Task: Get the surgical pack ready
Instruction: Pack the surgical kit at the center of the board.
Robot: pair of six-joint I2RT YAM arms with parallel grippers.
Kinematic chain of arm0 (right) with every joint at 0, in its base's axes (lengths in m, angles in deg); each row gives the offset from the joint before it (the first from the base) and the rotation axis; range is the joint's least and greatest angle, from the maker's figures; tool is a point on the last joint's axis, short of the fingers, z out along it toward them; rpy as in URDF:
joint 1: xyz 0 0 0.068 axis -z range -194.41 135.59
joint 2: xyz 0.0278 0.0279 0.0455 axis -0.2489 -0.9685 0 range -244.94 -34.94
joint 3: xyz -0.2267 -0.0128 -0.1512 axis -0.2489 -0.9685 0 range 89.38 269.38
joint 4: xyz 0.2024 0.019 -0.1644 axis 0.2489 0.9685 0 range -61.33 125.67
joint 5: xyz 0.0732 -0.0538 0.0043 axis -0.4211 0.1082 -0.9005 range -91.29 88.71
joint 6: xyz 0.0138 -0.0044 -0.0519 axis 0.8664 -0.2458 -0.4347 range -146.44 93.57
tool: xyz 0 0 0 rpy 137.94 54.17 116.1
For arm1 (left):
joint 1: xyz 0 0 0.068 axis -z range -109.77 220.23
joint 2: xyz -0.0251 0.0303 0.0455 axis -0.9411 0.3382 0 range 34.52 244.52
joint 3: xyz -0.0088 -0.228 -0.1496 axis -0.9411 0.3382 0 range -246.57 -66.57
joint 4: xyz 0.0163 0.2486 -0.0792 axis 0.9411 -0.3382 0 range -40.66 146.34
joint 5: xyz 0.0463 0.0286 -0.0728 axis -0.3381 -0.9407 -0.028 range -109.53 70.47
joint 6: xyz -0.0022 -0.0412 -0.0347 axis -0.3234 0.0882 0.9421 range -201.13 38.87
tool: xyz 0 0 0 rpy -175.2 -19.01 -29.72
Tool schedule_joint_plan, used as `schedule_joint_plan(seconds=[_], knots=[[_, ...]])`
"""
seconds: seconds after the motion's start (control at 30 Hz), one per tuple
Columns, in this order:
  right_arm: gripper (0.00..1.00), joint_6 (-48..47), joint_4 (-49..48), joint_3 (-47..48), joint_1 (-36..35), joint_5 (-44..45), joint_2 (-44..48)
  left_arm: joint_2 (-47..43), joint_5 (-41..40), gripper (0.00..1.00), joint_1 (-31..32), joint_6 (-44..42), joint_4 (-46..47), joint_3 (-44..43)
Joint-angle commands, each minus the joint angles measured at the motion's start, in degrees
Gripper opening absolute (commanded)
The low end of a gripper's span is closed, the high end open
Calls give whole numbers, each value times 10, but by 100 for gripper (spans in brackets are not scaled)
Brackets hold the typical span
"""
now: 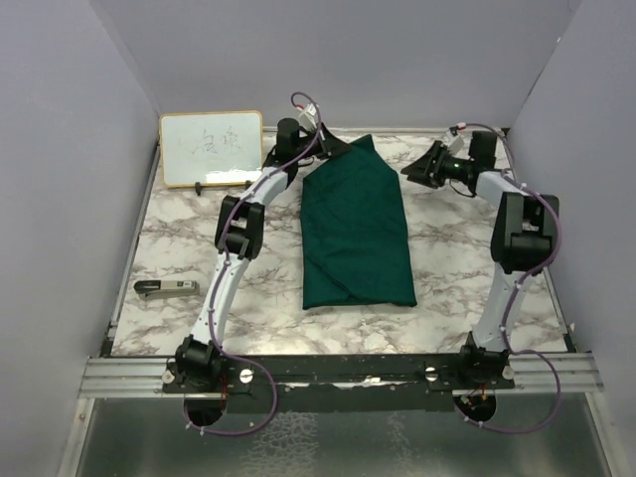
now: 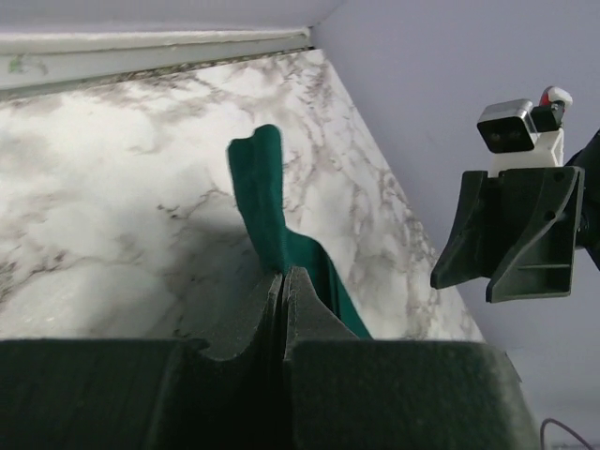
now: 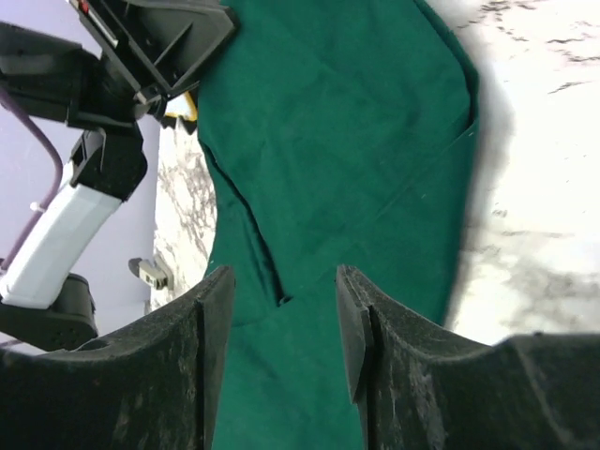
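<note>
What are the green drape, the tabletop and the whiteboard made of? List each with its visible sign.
The green drape: woven cloth, matte; it creases and folds softly. The tabletop: marble-patterned, grey veins on white, faint sheen; could be stone or printed laminate. The whiteboard: glossy white panel, pale frame that looks like wood.

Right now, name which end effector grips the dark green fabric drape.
The left end effector: shut on the dark green fabric drape at its far corner. The right end effector stands open, holding nothing.
</note>
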Motion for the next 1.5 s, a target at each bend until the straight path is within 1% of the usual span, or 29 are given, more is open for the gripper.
schedule_joint_plan(seconds=[0.0, 0.1, 0.2, 0.3, 0.37, 0.47, 0.57, 0.63, 0.77, 0.83, 0.9, 1.0, 1.17, 1.3, 1.37, 1.47], knots=[[49, 29, -68, -82, 5, 47, 108, -97, 26, 0, 2, 9, 41, 16], [53, 42, -100, -145, 5, 60, 172, -132, 30, 0, 6, 19, 51, 56], [55, 29, -79, -161, 5, 45, 210, -164, 49, 0, 14, 20, 60, 89], [61, 2, -73, -180, 5, 25, 238, -196, 63, 0, 21, 21, 62, 126], [64, -26, -49, -171, 5, 23, 241, -218, 72, 0, 24, 17, 65, 153], [65, -55, 12, -129, 4, 13, 226, -252, 75, 0, 29, 5, 66, 203], [65, -27, -11, -124, -14, 38, 233, -277, 87, 0, 35, -9, 69, 238], [65, -12, 1, -102, -30, 60, 223, -294, 90, 0, 36, -18, 71, 264], [65, 84, 7, -60, -41, 60, 183, -325, 91, 0, 37, -33, 72, 310], [64, 114, 10, -34, -52, 60, 170, -334, 93, 0, 38, -37, 72, 326], [64, 134, 19, -4, -64, 64, 158, -343, 96, 0, 40, -41, 73, 340], [65, 164, 16, 24, -82, 96, 145, -349, 96, 0, 43, -43, 75, 355], [65, 184, 96, 89, -107, 211, 117, -357, 95, 0, 52, -52, 76, 374], [65, 197, 171, 135, -109, 243, 79, -360, 95, 0, 55, -50, 80, 384], [64, 211, 162, 128, -110, 257, 74, -363, 96, 0, 57, -52, 82, 388], [61, 212, 165, 147, -110, 244, 50, -367, 92, 0, 58, -54, 86, 397]])
